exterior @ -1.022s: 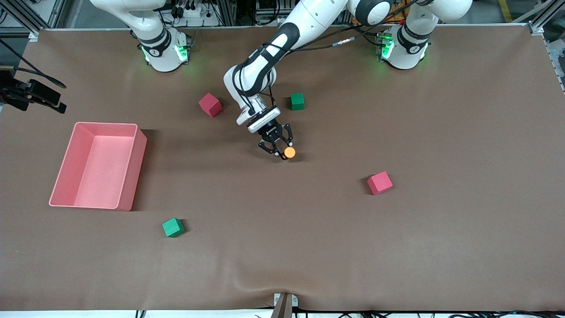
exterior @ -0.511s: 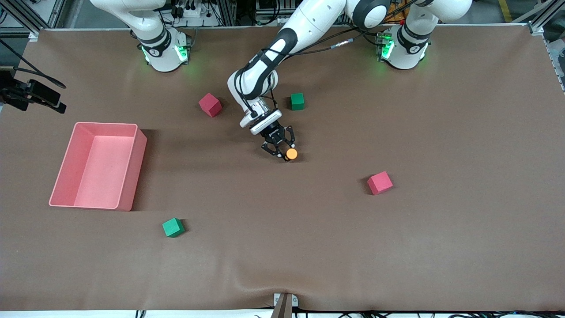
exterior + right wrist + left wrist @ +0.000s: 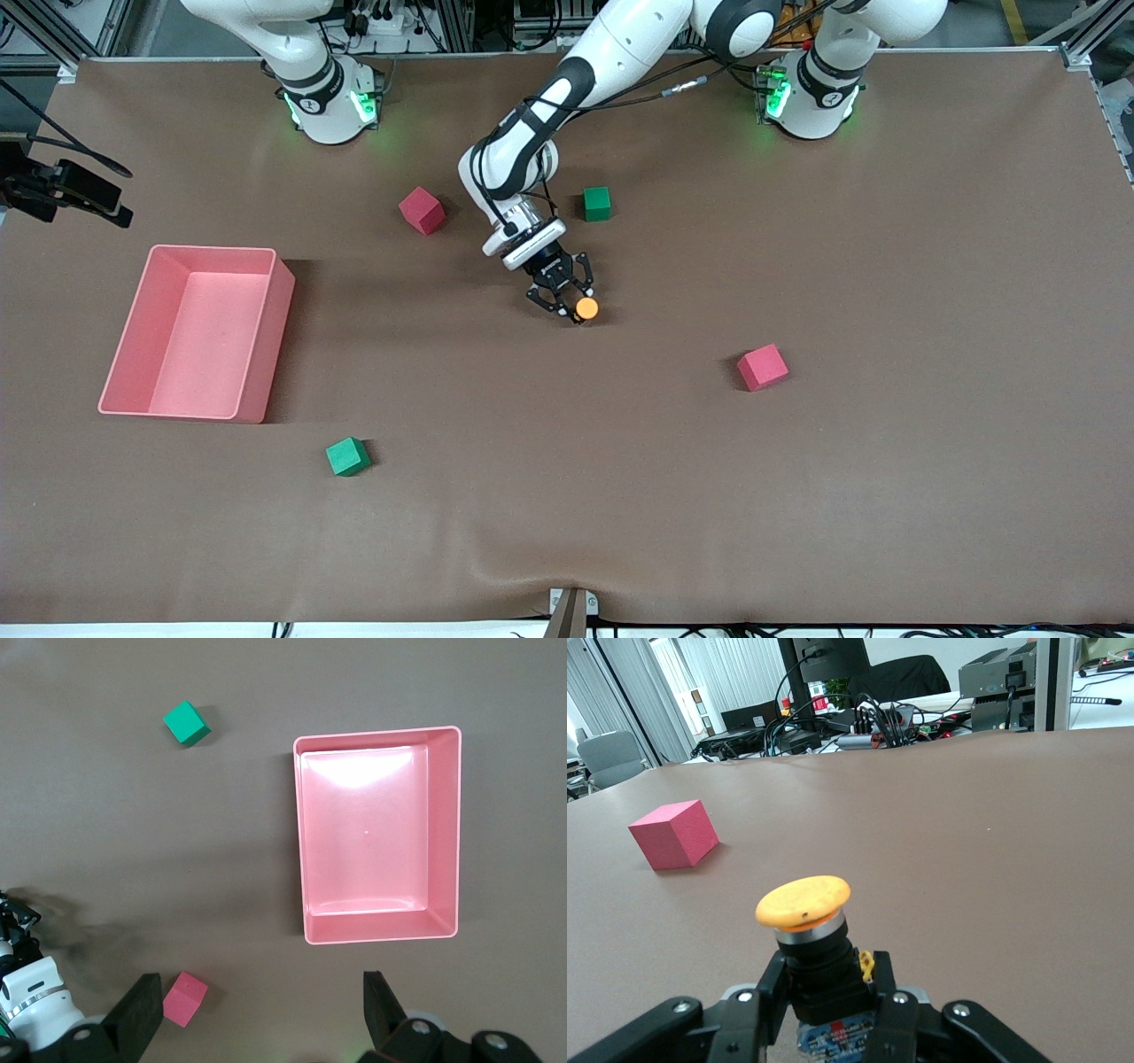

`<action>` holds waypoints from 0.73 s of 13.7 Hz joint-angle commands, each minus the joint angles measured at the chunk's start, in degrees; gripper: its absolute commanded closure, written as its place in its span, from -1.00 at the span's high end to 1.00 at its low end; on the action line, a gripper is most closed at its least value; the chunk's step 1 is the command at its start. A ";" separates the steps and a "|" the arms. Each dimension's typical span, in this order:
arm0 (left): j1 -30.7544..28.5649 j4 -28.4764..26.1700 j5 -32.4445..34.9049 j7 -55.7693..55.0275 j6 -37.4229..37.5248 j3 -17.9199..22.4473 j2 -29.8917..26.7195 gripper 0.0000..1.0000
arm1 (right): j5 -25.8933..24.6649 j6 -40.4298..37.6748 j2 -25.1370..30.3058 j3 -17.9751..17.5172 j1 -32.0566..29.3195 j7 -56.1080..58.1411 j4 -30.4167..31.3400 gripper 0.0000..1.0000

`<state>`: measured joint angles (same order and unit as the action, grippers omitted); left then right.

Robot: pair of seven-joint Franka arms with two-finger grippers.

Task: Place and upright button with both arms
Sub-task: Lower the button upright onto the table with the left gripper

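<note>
Since a second ago, the left gripper [image 3: 571, 303] has been edging slightly toward the left arm's end of the surface [image 3: 797, 496], carrying the button [image 3: 586, 307] along. Its jaws are clamping the button's black body, orange cap protruding past them, low over mid-surface. High up, the right gripper [image 3: 261, 1014] is waiting, jaws spread, over the pink bin [image 3: 381, 833].

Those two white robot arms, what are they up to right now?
The left arm's claw is shut on a tiny push-button with a round orange cap, holding it low over the middle of the brown table. The right arm waits with its open claw above the pink plastic bin.
</note>
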<state>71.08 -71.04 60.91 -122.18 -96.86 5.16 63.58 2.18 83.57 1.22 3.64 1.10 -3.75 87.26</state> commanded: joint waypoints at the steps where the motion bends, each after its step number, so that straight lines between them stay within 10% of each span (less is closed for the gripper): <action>1: 0.81 0.91 1.66 -1.05 1.06 0.82 1.11 -0.87 | 0.98 -0.60 -0.07 0.40 0.31 -0.65 -0.43 1.00; 10: 0.90 0.91 1.75 -1.05 0.97 0.73 1.64 -0.42 | 1.07 -0.34 -0.07 0.32 1.19 -0.65 -0.69 1.00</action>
<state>71.20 -71.04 61.06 -122.18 -96.85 5.23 64.41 2.23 83.58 1.18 3.51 1.47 -3.75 87.26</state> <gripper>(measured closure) 0.586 0.000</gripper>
